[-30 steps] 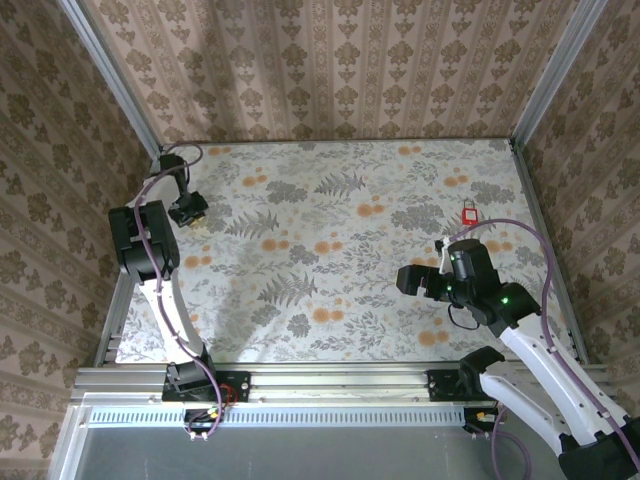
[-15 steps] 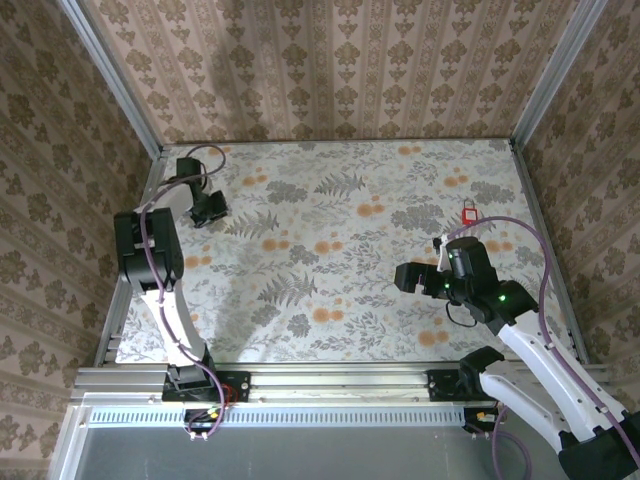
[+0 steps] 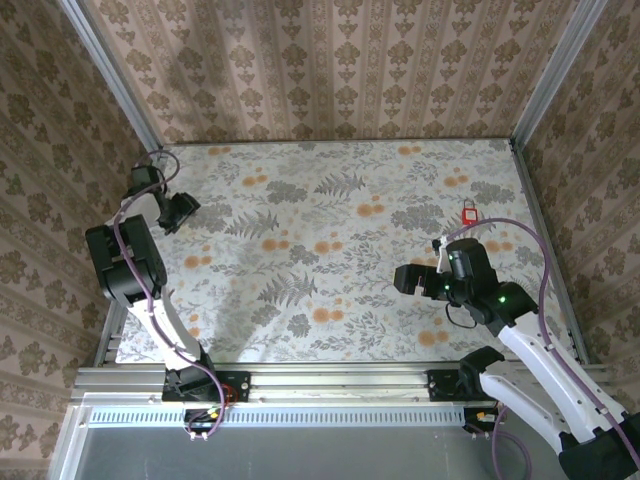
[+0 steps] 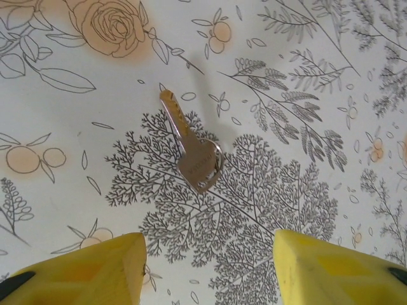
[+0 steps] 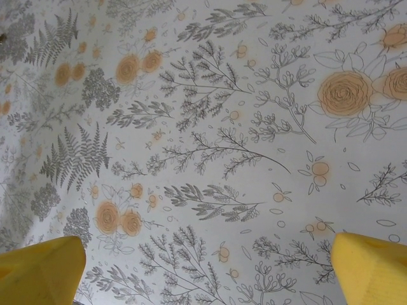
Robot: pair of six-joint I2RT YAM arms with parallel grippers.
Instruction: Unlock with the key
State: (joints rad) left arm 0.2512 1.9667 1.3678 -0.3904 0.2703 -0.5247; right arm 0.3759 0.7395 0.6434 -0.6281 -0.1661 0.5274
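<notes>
The left gripper (image 4: 210,274) is partly open and holds nothing, its two yellow fingertips (image 4: 82,270) sitting in the lower corners of the left wrist view. Just ahead of the open gap, a silver key (image 4: 191,149) lies flat on the flower-printed table (image 4: 305,95), clear of both fingertips. Its rounded head, which carries a small ring, is the end nearer the gripper, and its blade points away toward the upper left of that view. From overhead, the left gripper (image 3: 178,212) hangs over the far left corner of the table, and its arm reaches forward along the left edge. The right gripper (image 3: 410,280) is spread wide and also holds nothing. In its wrist view the yellow fingertips (image 5: 41,270) frame a stretch of bare printed surface. A small red padlock (image 3: 469,213) lies farther from the arm bases than the right gripper and off to its right, apart from it and well across the table from the key. It is too small to tell whether it is fastened.
</notes>
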